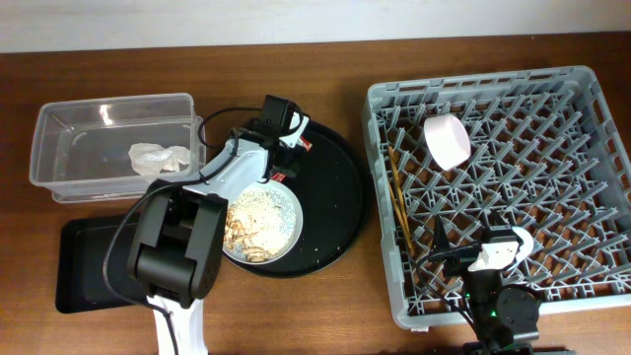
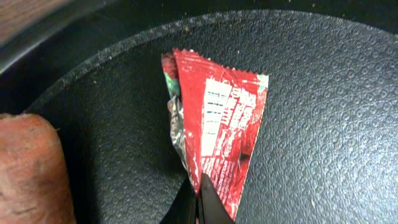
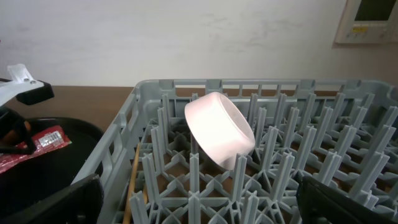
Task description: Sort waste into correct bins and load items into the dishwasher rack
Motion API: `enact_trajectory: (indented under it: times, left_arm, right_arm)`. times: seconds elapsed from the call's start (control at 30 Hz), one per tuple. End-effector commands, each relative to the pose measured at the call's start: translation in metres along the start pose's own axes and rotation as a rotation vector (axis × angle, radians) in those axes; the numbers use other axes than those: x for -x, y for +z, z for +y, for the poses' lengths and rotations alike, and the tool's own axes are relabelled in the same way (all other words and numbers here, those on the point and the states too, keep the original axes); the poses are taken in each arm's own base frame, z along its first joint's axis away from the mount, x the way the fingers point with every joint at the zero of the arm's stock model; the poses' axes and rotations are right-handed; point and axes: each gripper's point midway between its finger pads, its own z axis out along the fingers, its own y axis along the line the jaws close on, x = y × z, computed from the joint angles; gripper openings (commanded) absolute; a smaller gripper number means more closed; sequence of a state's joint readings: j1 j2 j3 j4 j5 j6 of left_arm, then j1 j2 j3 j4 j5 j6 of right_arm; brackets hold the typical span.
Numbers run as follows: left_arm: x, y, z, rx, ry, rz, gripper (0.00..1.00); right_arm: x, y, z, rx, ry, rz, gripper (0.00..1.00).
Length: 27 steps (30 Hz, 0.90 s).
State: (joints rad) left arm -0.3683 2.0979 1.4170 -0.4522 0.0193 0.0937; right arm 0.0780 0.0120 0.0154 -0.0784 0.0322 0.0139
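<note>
At the bottom centre of the left wrist view, the left gripper (image 2: 199, 202), jaws clamped on the lower corner of the small red packet (image 2: 214, 118) — crumpled, foil edge showing, against the pebbled round black tray (image 2: 323, 93). Cannot tell whether lifted or lying flat. At lower left of the same view, the orange-brown stick of food (image 2: 31, 168), apart from the packet. Overhead, just below the gripper, a round dish (image 1: 288, 205) of rice and brownish scraps (image 1: 258, 219) on that tray. Upper left, a clear tub (image 1: 79, 148) with the crumpled napkin (image 1: 158, 156) inside; lower left, a shallow black tray (image 1: 84, 271). On the right, the grey rack (image 1: 592, 89), with a pale cup (image 3: 219, 127) tipped on its side among the pegs and chopsticks (image 1: 399, 197) along its left side. Right gripper (image 3: 199, 186) low over the rack — jaws spread wide, holding nothing.
</note>
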Motion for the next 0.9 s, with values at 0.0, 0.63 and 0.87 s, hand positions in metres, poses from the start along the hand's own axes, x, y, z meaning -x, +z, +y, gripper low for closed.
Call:
enact_trajectory:
  times: [0.0, 0.63, 0.87]
  left_arm:
    - [0.056, -0.088, 0.028, 0.139, -0.060, -0.148, 0.00]
    - [0.018, -0.199, 0.189, 0.198, -0.811, -0.285, 0.59]
    - [0.022, -0.093, 0.065, 0.108, -0.126, -0.043, 0.53]
  right_arm:
    - [-0.004, 0.000, -0.001, -0.005, -0.006, 0.007, 0.98]
    - [-0.004, 0.000, -0.001, -0.005, -0.006, 0.007, 0.98]
    - [-0.004, 0.000, -0.001, -0.005, -0.006, 0.007, 0.98]
